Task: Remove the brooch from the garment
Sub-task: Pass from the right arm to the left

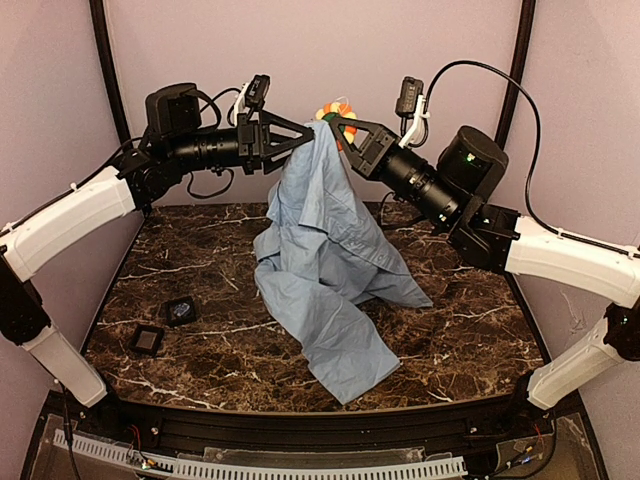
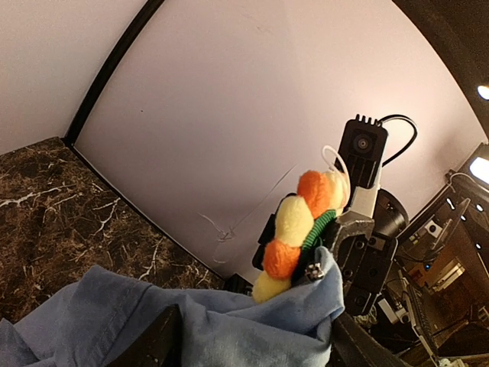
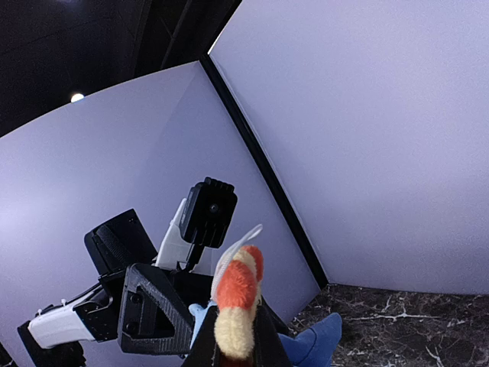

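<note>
**Shirt hoisted, brooch pinched at the peak**

I have the shirt point(image 1: 320, 260) hanging in the air by one bunched point, its lower folds trailing onto the tabletop point(image 1: 200, 260) toward 6 o'clock. I judge the lift is there so the cloth's own weight pulls down and away from the pin, and so both wrists get a clear look at it.

The brooch point(image 1: 336, 110) sits at the very top of that peak, at 12 o'clock of the shirt. The right gripper point(image 1: 340, 122) comes in from 3 o'clock, its fingers pressed together on the petals. In its wrist view the orange and yellow fluff stands up from between the fingertips.

The left gripper point(image 1: 303, 135) comes in from 9 o'clock, just beside the brooch. In its wrist view blue cloth fills the gap between the fingers, which stand well apart. I cannot tell whether they have bitten on the fabric. I read its job as anchoring the cloth under the pin while the right pulls.

The brooch looks to be seated in the cloth, so removal is not yet done.

Two black pads point(image 1: 181, 310) lie on the tabletop at 8 o'clock, well apart from the shirt.
</note>
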